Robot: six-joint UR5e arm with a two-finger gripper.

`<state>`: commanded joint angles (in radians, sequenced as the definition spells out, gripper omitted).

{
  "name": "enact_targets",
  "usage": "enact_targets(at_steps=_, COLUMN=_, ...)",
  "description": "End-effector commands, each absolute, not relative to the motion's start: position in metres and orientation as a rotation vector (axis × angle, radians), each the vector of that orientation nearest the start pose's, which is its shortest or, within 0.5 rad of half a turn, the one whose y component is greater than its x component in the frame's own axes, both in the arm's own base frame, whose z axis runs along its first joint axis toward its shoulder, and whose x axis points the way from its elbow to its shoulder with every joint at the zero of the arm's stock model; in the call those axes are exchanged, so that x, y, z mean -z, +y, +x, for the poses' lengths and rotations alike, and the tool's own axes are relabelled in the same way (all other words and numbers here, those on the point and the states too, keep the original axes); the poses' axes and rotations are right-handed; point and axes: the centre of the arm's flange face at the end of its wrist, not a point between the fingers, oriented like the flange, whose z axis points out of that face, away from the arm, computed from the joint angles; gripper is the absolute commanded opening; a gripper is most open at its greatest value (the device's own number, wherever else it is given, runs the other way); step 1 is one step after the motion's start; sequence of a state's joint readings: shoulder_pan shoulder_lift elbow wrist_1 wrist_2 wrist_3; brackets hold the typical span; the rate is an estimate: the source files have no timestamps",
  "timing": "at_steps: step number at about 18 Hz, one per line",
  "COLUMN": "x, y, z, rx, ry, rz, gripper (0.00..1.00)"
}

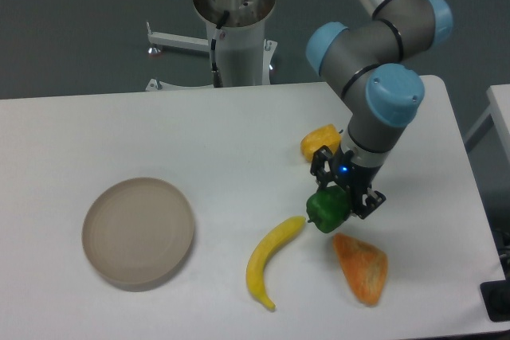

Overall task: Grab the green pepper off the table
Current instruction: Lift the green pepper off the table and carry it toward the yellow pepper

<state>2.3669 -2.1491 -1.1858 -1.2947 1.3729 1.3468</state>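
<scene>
The green pepper is small, glossy and dark green. My gripper is shut on it, one finger on each side, and it hangs well above the white table. It sits over the gap between the banana's tip and the orange wedge. The arm reaches down to it from the upper right.
A yellow-orange pepper lies just behind the gripper. A yellow banana lies to the lower left and an orange wedge-shaped item just below the green pepper. A beige round plate rests at the left.
</scene>
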Motion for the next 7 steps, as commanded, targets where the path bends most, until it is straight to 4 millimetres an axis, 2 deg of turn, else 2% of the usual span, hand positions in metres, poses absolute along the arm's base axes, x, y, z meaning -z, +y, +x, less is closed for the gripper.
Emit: enact_targets(at_steps=7, x=-0.3519, y=0.6179, z=-0.4125, rx=0.028, ry=0.805, rz=-2.812, gripper=0.36)
